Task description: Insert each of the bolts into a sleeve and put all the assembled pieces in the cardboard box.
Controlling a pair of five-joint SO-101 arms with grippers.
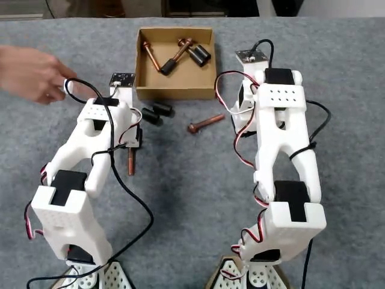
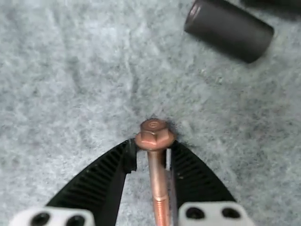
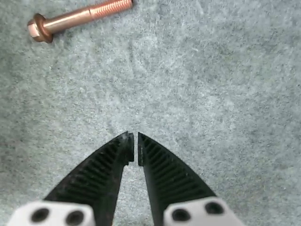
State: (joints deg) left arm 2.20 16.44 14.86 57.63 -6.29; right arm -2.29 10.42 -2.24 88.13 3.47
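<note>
So the left gripper (image 2: 153, 149) has its fingers closing on a bolt (image 2: 156, 179), around the shank right under the hex head, with the head pointing away from me. It's copper-coloured metal, so I'd guess stiff and a bit weighty for its size, and that smooth shank could swivel or slip between the ribbed fingers. Holding close to the head seems solid, and the threaded end sticks out free on the near side, which might make feeding it into the sleeve (image 2: 229, 29) lying nearby easier. That sleeve is a dark round tube, probably rolls if nudged, so I'd take it across the middle. The right gripper (image 3: 135, 141) has its fingers together on nothing, with a loose bolt (image 3: 75, 19) lying near it. The box (image 1: 174, 93) already holds a few pieces.
</note>
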